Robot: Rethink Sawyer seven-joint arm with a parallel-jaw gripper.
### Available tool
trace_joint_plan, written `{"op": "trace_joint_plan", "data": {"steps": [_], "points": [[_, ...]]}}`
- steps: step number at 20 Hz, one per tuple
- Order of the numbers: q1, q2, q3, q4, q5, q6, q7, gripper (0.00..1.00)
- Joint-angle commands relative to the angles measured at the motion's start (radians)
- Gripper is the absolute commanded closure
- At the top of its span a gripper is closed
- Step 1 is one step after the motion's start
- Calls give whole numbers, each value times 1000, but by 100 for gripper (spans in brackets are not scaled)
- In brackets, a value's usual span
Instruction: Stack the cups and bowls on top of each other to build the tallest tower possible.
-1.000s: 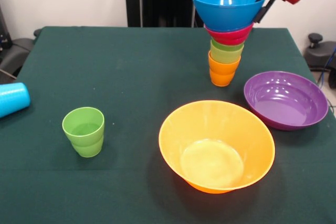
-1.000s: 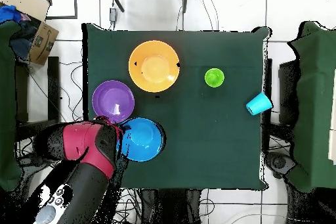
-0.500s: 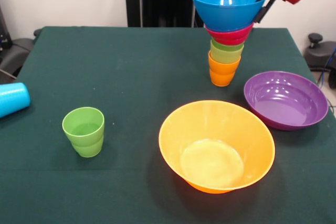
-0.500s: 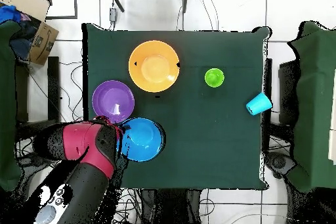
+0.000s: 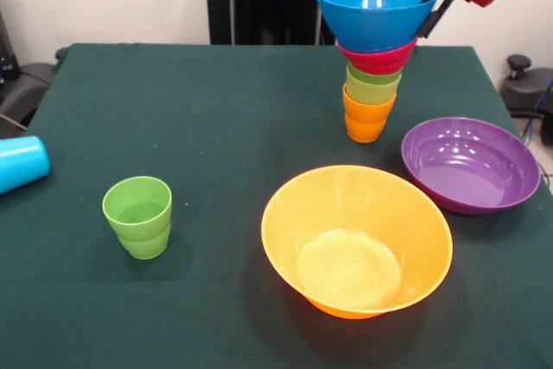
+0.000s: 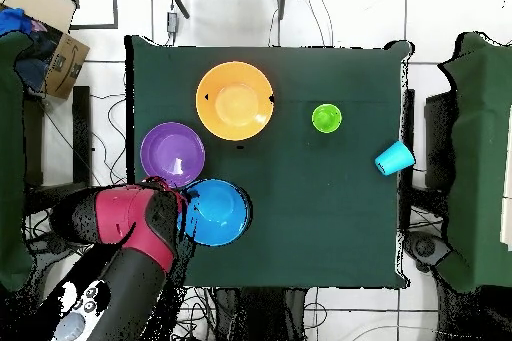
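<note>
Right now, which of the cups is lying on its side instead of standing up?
The light blue cup at the table's edge lies on its side. The lone green cup stands upright, and so do the cups in the tower.

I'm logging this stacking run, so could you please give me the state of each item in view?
tower: upright, blue bowl on top
hand: at the blue bowl's rim; open or shut unclear
large orange bowl: upright, empty
purple bowl: upright, empty
green stepped cup: upright, alone
light blue cup: on its side at the table edge
</note>
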Motion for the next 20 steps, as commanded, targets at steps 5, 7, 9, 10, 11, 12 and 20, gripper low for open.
{"op": "trace_joint_plan", "data": {"steps": [5, 7, 9, 10, 11, 12, 20], "points": [[4, 10, 74, -19, 21, -37, 187, 100], [6, 11, 72, -20, 20, -34, 188, 100], [8, 12, 70, -22, 19, -30, 189, 0], [7, 13, 69, -23, 18, -29, 188, 0], [7, 13, 68, -23, 17, -28, 187, 0], [7, 14, 67, -24, 16, -26, 186, 0], [9, 16, 60, -30, 11, -20, 182, 0]]}}
